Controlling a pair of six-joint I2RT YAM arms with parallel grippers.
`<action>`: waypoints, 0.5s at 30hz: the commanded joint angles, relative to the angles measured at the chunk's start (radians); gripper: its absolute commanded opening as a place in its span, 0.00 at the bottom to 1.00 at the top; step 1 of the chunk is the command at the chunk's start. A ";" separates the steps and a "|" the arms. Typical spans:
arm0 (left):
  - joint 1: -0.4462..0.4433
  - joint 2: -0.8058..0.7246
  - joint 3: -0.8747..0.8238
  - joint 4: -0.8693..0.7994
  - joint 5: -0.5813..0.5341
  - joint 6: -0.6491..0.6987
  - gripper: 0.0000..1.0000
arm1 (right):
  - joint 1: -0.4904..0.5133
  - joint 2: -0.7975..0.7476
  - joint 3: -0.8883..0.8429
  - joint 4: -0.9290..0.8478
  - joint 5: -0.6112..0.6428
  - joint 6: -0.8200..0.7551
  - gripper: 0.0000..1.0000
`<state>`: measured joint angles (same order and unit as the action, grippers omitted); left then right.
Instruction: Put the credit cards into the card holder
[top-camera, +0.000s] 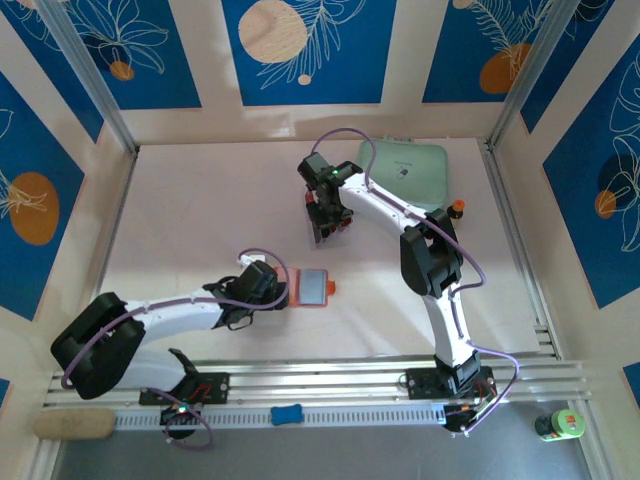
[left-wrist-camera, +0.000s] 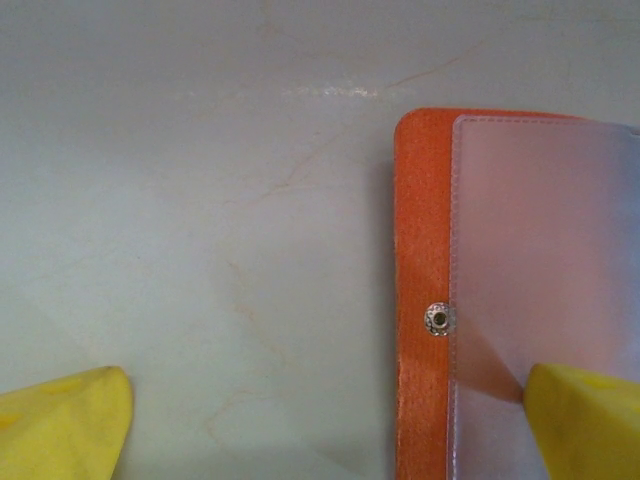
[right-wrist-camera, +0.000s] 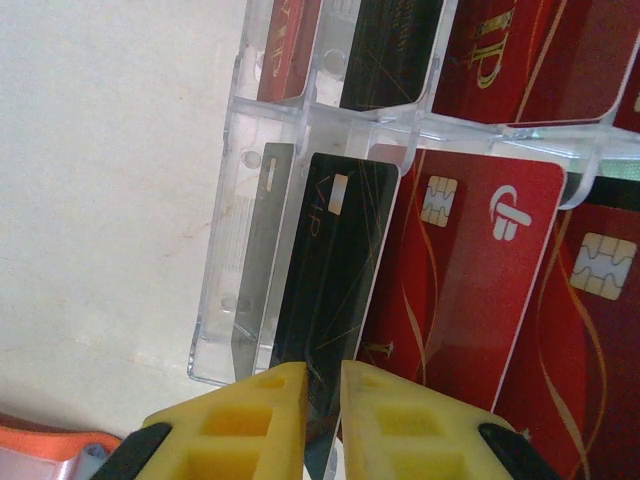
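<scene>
The right gripper (right-wrist-camera: 322, 400) pinches the near edge of a black card (right-wrist-camera: 335, 280) standing in the clear rack (right-wrist-camera: 232, 250) beside red cards (right-wrist-camera: 460, 290), while the left gripper (left-wrist-camera: 325, 405) hangs wide open over the opened orange wallet (left-wrist-camera: 420, 250) lying on the tabletop (left-wrist-camera: 200, 200).

Open table (top-camera: 190, 205) at left, clear rack (right-wrist-camera: 222, 300) obstructing centre, mint-green case (top-camera: 405, 170) back right, orange wallet (top-camera: 313, 288) near front

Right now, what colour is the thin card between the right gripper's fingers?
The thin rectangular card is black with faint gold lines; right wrist view.
</scene>
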<state>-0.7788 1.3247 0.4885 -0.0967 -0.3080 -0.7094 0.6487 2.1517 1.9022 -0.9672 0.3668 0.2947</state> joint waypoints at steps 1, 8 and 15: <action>0.009 -0.010 -0.015 0.011 0.021 -0.022 1.00 | 0.011 0.033 0.028 -0.031 -0.033 -0.003 0.17; 0.009 -0.010 -0.018 0.015 0.023 -0.024 1.00 | 0.016 0.043 0.047 -0.037 -0.049 0.001 0.16; 0.009 -0.009 -0.019 0.022 0.023 -0.024 1.00 | 0.025 0.045 0.064 -0.047 -0.032 -0.004 0.16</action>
<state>-0.7788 1.3228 0.4847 -0.0910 -0.3080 -0.7094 0.6643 2.1643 1.9358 -0.9848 0.3592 0.2947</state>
